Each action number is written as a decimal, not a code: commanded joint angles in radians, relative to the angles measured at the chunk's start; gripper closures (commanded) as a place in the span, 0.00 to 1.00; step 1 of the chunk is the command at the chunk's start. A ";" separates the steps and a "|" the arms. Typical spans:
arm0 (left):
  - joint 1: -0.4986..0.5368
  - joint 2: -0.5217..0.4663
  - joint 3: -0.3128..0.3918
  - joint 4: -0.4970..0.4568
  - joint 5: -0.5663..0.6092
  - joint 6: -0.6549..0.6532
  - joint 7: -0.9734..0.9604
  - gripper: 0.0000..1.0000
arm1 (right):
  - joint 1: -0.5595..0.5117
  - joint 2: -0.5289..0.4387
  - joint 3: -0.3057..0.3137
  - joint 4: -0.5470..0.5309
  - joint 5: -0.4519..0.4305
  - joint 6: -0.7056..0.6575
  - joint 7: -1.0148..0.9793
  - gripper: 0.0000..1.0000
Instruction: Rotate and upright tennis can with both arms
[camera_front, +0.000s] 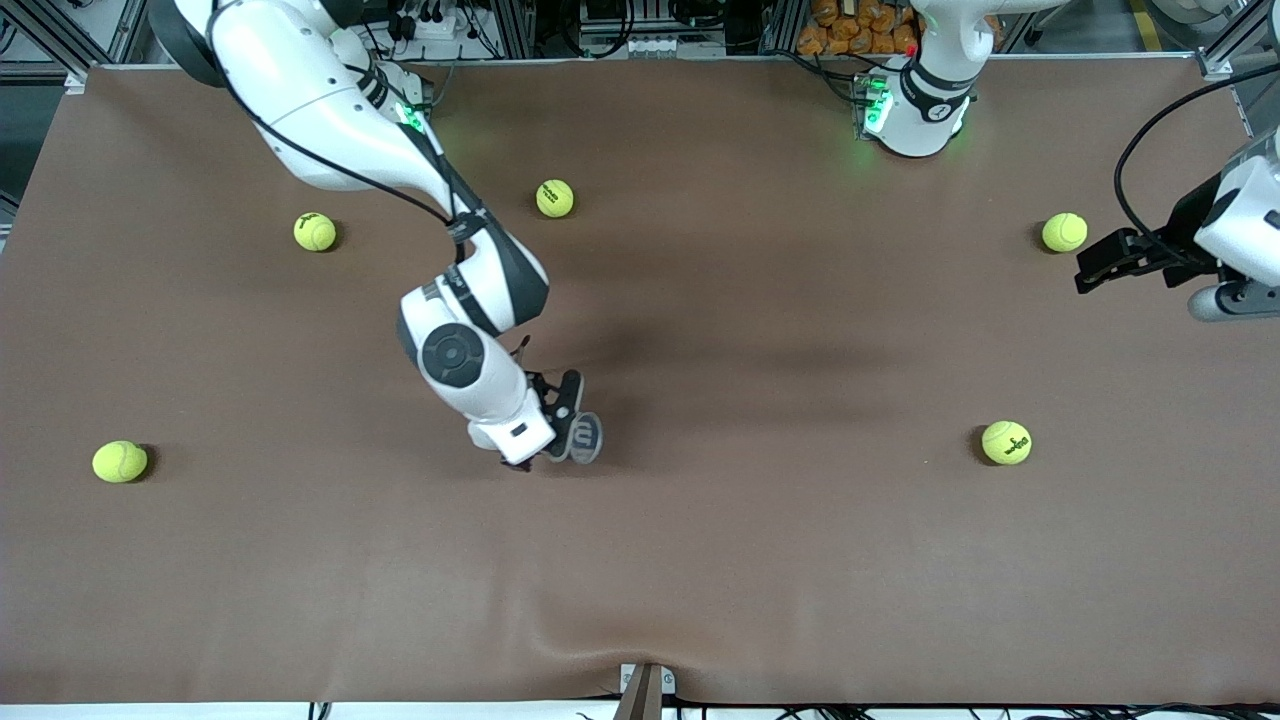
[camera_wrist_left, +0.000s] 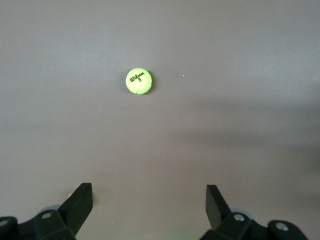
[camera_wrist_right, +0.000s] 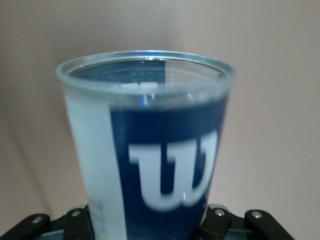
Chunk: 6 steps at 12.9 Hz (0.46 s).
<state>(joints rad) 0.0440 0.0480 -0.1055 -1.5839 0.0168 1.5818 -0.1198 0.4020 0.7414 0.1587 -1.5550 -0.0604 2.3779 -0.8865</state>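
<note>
The tennis can (camera_front: 587, 438) is a clear tube with a white and dark-blue label and a "W" logo, near the middle of the table. My right gripper (camera_front: 563, 420) is shut on it. In the right wrist view the tennis can (camera_wrist_right: 150, 150) fills the picture, its open rim pointing toward the camera, and the right gripper (camera_wrist_right: 147, 222) presses its lower end from both sides. Whether the can touches the table is hidden. My left gripper (camera_front: 1098, 262) waits open above the left arm's end of the table. In the left wrist view the left gripper (camera_wrist_left: 148, 205) holds nothing.
Several yellow-green tennis balls lie scattered: one (camera_front: 555, 197) near the right arm's base, one (camera_front: 315, 231) beside it, one (camera_front: 120, 461) at the right arm's end, one (camera_front: 1064, 232) by the left gripper, one (camera_front: 1006, 442) (camera_wrist_left: 138, 81) nearer the front camera.
</note>
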 joint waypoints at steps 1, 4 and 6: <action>0.004 0.032 -0.005 -0.001 -0.017 0.041 0.019 0.00 | 0.066 -0.010 -0.008 -0.080 -0.050 0.134 -0.016 0.21; 0.007 0.062 -0.006 -0.001 -0.018 0.049 0.019 0.00 | 0.080 -0.008 -0.008 -0.129 -0.102 0.227 -0.014 0.00; 0.007 0.098 -0.008 -0.001 -0.056 0.050 0.017 0.00 | 0.078 -0.013 -0.008 -0.129 -0.104 0.219 -0.022 0.00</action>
<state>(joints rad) 0.0440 0.1198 -0.1080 -1.5880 0.0072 1.6235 -0.1198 0.4852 0.7422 0.1553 -1.6657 -0.1391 2.5765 -0.8911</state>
